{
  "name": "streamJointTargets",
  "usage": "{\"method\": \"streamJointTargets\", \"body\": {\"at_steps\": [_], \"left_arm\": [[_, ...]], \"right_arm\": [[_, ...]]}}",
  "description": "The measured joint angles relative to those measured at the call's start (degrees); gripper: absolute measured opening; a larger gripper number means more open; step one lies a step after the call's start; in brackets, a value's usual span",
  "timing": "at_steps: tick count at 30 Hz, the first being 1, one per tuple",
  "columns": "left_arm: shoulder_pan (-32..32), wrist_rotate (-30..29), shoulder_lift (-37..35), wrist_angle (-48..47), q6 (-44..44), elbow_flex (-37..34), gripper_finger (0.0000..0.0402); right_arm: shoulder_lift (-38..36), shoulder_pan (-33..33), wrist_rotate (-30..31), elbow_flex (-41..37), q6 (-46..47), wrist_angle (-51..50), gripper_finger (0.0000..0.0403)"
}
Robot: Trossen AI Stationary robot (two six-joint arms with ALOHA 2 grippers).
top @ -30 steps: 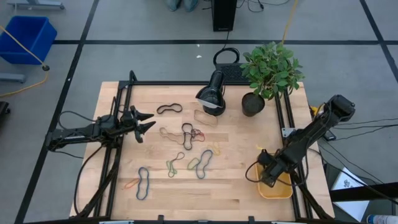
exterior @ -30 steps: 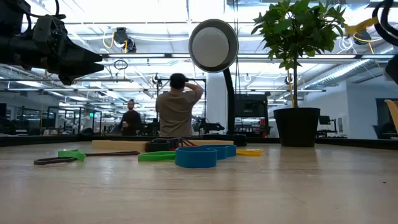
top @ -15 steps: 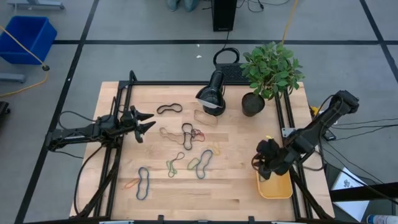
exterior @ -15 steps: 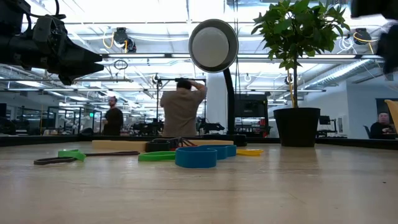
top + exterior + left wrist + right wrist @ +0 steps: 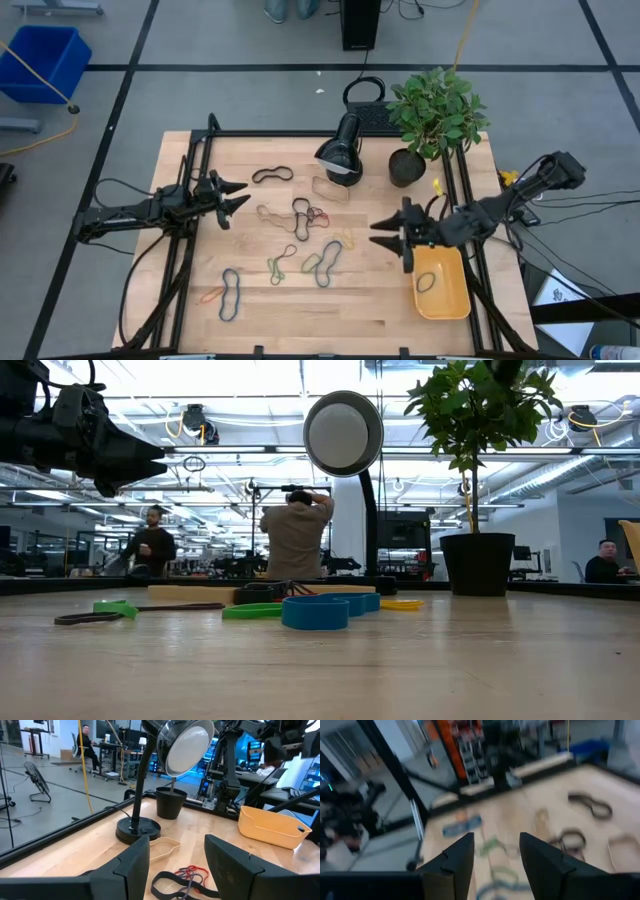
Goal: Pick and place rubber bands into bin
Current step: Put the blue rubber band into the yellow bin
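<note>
Right tool [image 5: 392,238] is hanging open and empty, center-right of the high view, beside the bin [image 5: 443,296] holding one band. Left tool [image 5: 232,197] is waiting open, left. Remaining rubber bands [image 5: 300,240] are lying mid-tabletop; they're probably light and floppy, so pinch one strand.

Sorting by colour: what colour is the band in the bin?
Black rubber band, clearest in the high view.
</note>
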Motion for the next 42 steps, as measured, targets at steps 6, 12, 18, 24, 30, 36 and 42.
{"method": "streamJointTargets", "body": {"at_steps": [6,12,18,24,30,36,42], "left_arm": [[0.02,0.07,0.00,0.03,-0.62,0.00,0.0196],[0.00,0.11,-0.01,0.04,-0.67,0.00,0.0196],[0.02,0.11,-0.02,0.09,-0.67,0.00,0.0196],[0.01,0.05,-0.02,0.09,-0.66,0.00,0.0196],[0.00,0.07,-0.01,-0.09,-0.65,0.00,0.0196],[0.02,0.06,-0.02,-0.20,-0.63,0.00,0.0196],[0.01,0.04,-0.02,-0.26,-0.59,0.02,0.0196]], "right_arm": [[0.11,-4.69,0.17,0.00,-8.26,5.06,0.0155],[2.72,-7.71,-0.22,0.00,-24.17,11.56,0.0155],[11.14,-8.57,-0.22,6.76,-34.73,7.97,0.0155],[22.89,-11.09,-0.53,18.70,-35.68,-4.46,0.0155],[32.56,-13.85,-9.19,23.63,-29.86,-12.12,0.0155],[40.01,-15.99,-14.95,23.63,-25.97,-17.42,0.0155],[46.35,-18.32,-20.00,23.63,-23.95,-20.66,0.0155]]}}
